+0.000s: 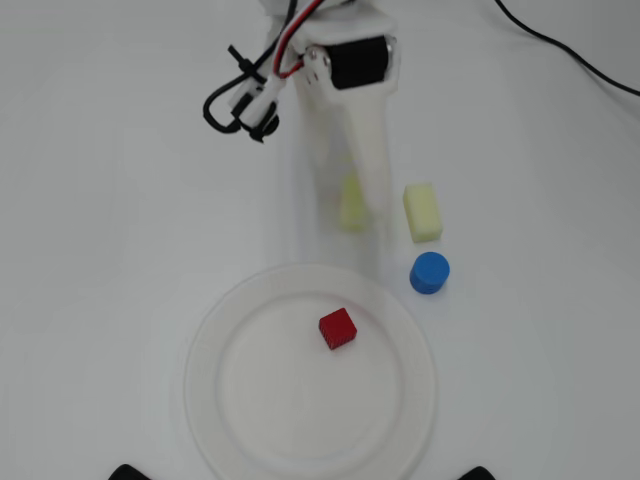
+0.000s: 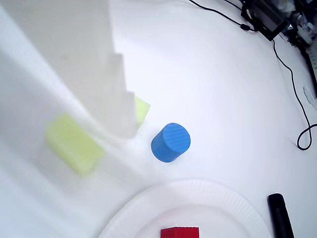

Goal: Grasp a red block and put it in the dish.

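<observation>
From overhead I see a bare white table (image 1: 100, 250); the red block (image 1: 338, 328) sits inside the dish (image 1: 230, 330), the claw (image 1: 355, 215) empty, spread unclear. My wrist view shows a black cable (image 2: 292, 84) and the blue cylinder (image 2: 170, 142).

Bench (image 1: 120, 200): plain white, no pattern. Dish (image 1: 230, 320): white, nearly blends with the bench. Red block (image 1: 338, 328): solid red. Cylinder (image 1: 429, 273): bright blue; wrist view shows fine ridged lines on its side. Two oblong blocks (image 1: 422, 211) (image 1: 352, 205): pale yellow, greener-looking in the wrist view. Arm (image 1: 350, 130): white body, black motor (image 1: 355, 62), red and black wires (image 1: 285, 50). Cables (image 1: 570, 50) on the bench: black.
</observation>
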Controlling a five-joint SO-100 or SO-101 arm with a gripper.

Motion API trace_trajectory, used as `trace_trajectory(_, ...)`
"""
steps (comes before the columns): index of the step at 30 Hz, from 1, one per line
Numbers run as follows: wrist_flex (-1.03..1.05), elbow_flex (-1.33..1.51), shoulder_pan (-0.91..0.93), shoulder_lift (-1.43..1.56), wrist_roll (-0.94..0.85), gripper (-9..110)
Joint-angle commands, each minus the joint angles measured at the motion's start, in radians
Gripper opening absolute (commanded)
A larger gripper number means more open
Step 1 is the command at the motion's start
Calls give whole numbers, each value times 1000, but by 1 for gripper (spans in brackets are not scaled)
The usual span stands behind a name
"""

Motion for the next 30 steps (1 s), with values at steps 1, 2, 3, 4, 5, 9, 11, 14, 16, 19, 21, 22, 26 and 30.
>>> trace_trajectory(1,38,109,21,187,32,43)
trace_trajectory(2,38,160,31,241,46,43)
trace_trajectory(3,38,209,41,288,60,44)
trace_trajectory(4,38,255,55,333,71,44)
trace_trajectory(5,37,301,69,374,81,44)
trace_trajectory(9,8,489,112,545,107,45)
trace_trajectory(11,-12,586,118,643,112,44)
trace_trajectory(14,-26,729,115,798,137,44)
trace_trajectory(16,-32,818,114,899,160,43)
trace_trajectory(19,-46,942,118,1037,207,43)
trace_trajectory(21,-52,1017,127,1117,232,43)
trace_trajectory(22,-54,1054,132,1154,238,42)
trace_trajectory(26,-54,1209,124,1299,241,41)
trace_trajectory(30,-37,1345,114,1451,232,40)
